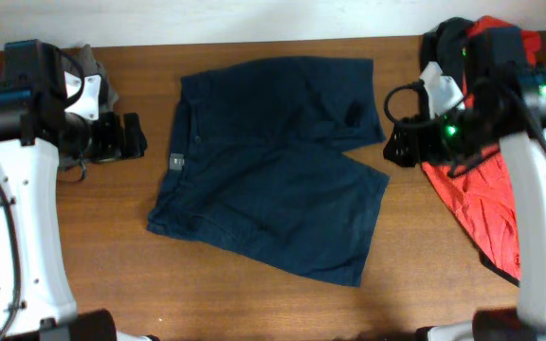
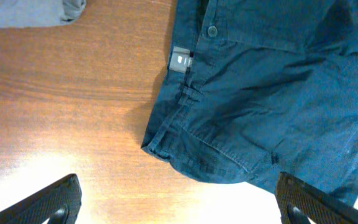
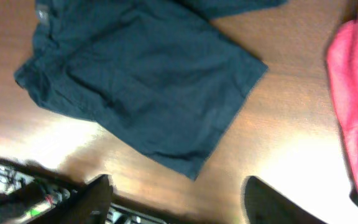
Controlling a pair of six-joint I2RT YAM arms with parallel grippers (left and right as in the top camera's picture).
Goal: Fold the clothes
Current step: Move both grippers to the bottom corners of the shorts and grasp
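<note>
Open left hand (image 1: 137, 135) and right hand (image 1: 392, 148) flank the shorts (image 1: 273, 161).

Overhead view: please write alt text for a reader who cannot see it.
Dark navy shorts lie spread on the wooden table. The open left gripper and open right gripper flank them; a red T-shirt lies at the far right.

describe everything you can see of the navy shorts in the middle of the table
The navy shorts look like dark blue woven cloth, cotton-like and lightly creased. They lie spread flat and unfolded on the wooden table, with the waistband toward the robot's left and both wide legs reaching right, parted by a V-shaped gap. A button and a small grey label sit at the waistband. Only the table is seen touching them.
</note>
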